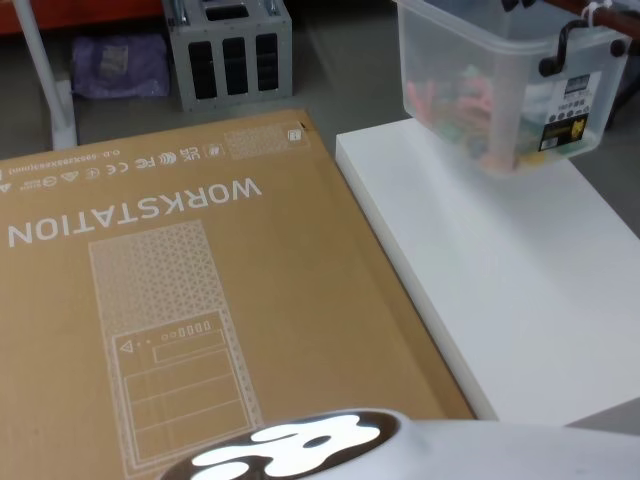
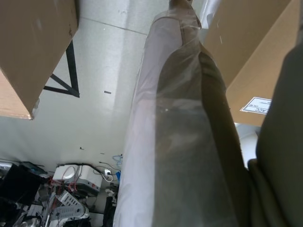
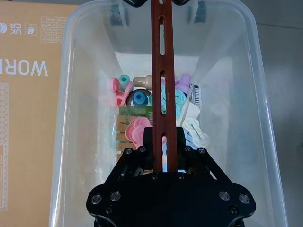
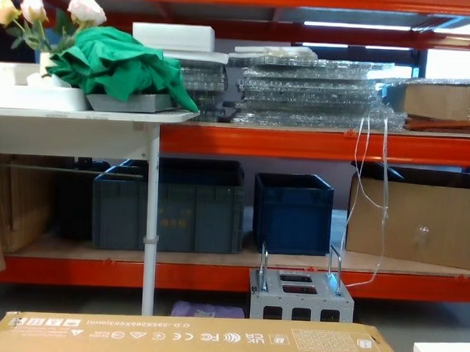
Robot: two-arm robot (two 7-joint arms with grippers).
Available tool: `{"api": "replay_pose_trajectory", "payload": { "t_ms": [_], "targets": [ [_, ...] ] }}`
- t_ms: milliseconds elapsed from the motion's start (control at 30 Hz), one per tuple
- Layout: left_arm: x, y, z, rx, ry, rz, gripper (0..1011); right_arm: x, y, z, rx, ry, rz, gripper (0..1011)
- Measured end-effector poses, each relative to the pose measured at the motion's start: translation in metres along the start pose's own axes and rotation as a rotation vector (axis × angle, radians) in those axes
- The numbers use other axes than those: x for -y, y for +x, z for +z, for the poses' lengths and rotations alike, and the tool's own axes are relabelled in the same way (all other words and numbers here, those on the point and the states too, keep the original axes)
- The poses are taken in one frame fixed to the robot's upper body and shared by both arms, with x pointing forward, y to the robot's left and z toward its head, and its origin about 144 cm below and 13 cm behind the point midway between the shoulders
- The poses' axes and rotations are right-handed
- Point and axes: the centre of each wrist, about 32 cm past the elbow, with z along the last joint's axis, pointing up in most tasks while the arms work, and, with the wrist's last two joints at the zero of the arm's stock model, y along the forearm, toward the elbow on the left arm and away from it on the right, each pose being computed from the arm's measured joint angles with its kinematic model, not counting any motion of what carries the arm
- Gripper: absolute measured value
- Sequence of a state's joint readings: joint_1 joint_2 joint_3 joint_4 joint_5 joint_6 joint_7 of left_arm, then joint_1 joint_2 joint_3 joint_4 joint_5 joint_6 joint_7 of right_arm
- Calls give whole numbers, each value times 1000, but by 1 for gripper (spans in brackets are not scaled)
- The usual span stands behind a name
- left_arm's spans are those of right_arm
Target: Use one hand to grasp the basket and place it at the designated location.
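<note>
Right gripper (image 3: 163,142) clamped on basket (image 1: 470,70) handle (image 3: 162,71), above white table (image 1: 520,290).

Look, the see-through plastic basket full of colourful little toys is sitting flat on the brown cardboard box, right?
Not quite. The see-through plastic basket full of colourful little toys hangs above the white table, lifted by its reddish-brown slotted handle in the right gripper. The head view shows it; the brown cardboard box lies beside.

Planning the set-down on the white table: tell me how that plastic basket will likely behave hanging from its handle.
The basket hangs from one thin reddish-brown handle in the right gripper, so it will probably swing or tilt. Its walls look thin and translucent, likely flexing somewhat. The small plastic items inside lie loose, so they may slide and shift its balance; it seems fairly light.
</note>
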State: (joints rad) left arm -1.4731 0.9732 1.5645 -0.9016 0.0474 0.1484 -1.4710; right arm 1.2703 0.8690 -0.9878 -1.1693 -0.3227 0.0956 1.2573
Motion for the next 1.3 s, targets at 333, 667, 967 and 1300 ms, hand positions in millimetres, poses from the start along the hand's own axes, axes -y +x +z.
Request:
{"api": "replay_pose_trajectory", "payload": {
  "t_ms": [333, 667, 967, 1300],
  "targets": [
    [0, 0, 0, 0, 0, 0, 0, -6, -5, -3, -32, -25, 38, 240],
    [0, 0, 0, 0, 0, 0, 0, -10, -7, -8, -40, 3, 68, 240],
    [0, 0, 0, 0, 0, 0, 0, -15, -9, -9, -38, 19, 84, 240],
    [0, 0, 0, 0, 0, 0, 0, -28, -14, -5, -24, 12, 140, 240]
  ]
}}
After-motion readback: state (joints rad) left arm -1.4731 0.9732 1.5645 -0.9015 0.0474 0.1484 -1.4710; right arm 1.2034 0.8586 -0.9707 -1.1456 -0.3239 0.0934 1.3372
